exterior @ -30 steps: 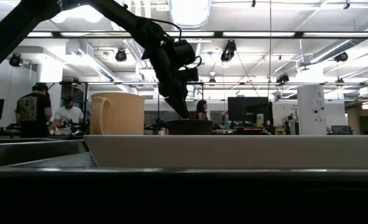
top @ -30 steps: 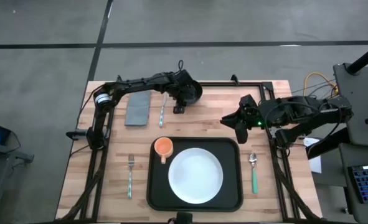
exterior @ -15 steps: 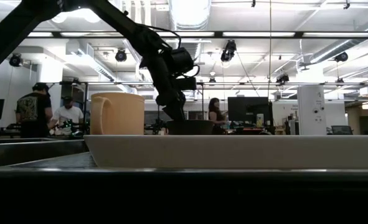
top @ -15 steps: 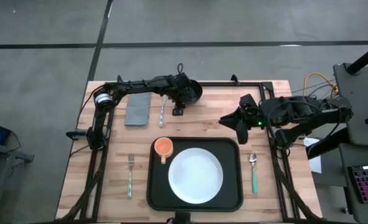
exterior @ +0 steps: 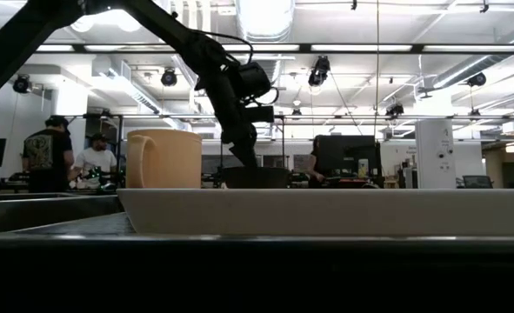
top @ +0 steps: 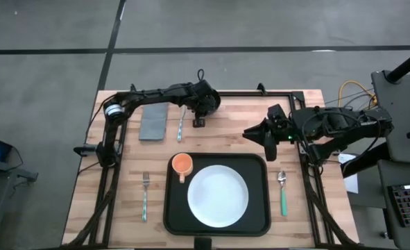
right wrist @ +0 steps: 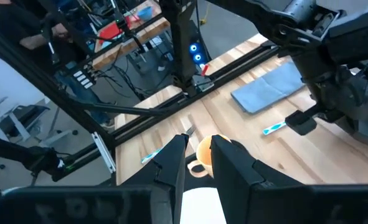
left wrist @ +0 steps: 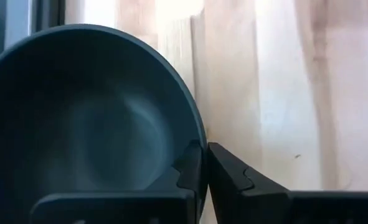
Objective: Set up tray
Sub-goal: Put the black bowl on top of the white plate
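A dark bowl [left wrist: 90, 137] sits on the wooden table at its far middle, with my left gripper [left wrist: 205, 149] shut on its rim; in the high view the gripper [top: 203, 107] covers most of the bowl [top: 215, 102]. The black tray [top: 171, 208] lies at the near middle. It carries a white plate [top: 217, 194] and an orange cup [top: 182, 164]. My right gripper [top: 255, 135] hovers above the table right of centre, its fingers [right wrist: 171, 163] slightly open with nothing between them. My left gripper pinches the bowl's rim [left wrist: 196, 127], one finger inside the bowl and one outside. The fingers come from above, pointing steeply down [exterior: 246, 156]. The bowl stands upright with its base on the table.
A grey napkin [top: 152, 121] and a blue-handled utensil [top: 180, 126] lie left of the bowl. A fork [top: 144, 198] lies left of the tray, and a green-handled spoon [top: 282, 194] right of it. People stand in the room beyond the table [exterior: 46, 155].
My left gripper has dropped a little onto the bowl and shut on its rim. The bowl has shifted slightly toward the table's left edge and stays on the table.
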